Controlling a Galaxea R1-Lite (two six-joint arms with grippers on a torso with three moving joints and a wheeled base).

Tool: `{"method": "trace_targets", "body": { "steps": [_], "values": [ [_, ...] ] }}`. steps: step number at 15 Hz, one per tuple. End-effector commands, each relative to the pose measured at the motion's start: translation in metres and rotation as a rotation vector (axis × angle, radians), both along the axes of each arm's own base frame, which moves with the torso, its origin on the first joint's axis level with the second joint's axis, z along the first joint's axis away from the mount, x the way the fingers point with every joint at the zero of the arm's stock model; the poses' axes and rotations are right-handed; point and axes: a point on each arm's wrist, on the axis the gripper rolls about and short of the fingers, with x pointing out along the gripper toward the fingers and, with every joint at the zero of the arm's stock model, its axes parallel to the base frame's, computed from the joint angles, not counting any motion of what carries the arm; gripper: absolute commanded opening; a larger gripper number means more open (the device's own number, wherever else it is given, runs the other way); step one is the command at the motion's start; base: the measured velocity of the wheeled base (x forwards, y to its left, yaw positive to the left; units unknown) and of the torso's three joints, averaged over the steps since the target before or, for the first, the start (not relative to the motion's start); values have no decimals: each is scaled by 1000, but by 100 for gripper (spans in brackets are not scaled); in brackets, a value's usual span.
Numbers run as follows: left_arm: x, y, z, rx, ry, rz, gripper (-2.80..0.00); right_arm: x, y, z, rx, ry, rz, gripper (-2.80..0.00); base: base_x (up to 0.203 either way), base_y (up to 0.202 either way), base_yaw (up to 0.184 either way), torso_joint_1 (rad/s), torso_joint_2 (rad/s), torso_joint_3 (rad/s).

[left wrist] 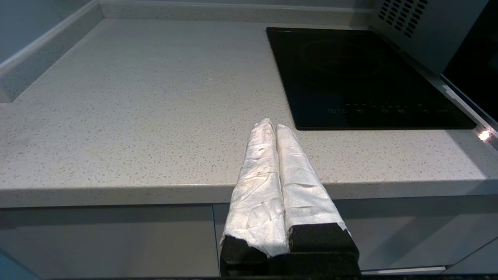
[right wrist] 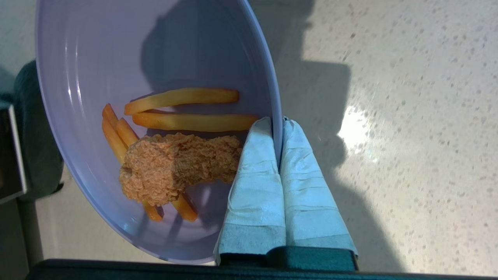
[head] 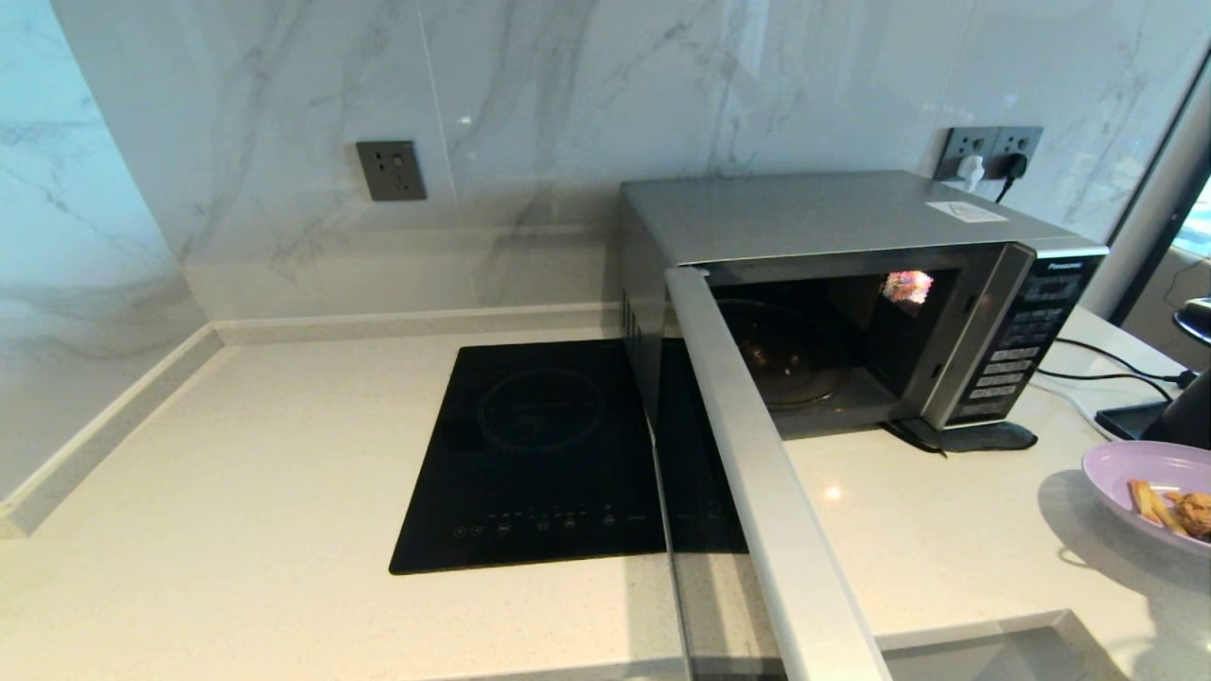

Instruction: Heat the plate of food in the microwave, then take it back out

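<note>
Plate pinched by its rim, open oven ahead

Nearest us, our right gripper [right wrist: 277, 134] is clamped on the rim of the plate of food [right wrist: 116, 70], carried clear of the counter [head: 284, 473] at our far right, the fries and crumbed piece lying loose and ready to slide if it tips; our left gripper [left wrist: 272, 128], fingers together, idles at the counter's front edge; beyond, the swung-out door [head: 757, 454] of the microwave [head: 833, 218] stands open
</note>
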Motion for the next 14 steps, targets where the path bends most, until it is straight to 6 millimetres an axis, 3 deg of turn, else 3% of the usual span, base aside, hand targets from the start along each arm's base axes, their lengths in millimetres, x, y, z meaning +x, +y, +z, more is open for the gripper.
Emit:
{"method": "trace_targets", "body": {
  "steps": [1,5,12,13,14],
  "values": [
    [0,0,0,-1,1,1,-280,9,-29,-29,63,50,-41,-280,0,0,0,0,0,0],
    [0,0,0,-1,1,1,-280,14,-57,-53,98,84,-62,-280,0,0,0,0,0,0],
    [0,0,0,-1,1,1,-280,15,-65,-66,125,96,-62,-280,0,0,0,0,0,0],
    [0,0,0,-1,1,1,-280,15,-65,-66,122,101,-54,-63,0,0,0,0,0,0],
    [0,0,0,-1,1,1,-280,15,-65,-65,119,103,-46,0,0,0,0,0,0,0]
  ]
}}
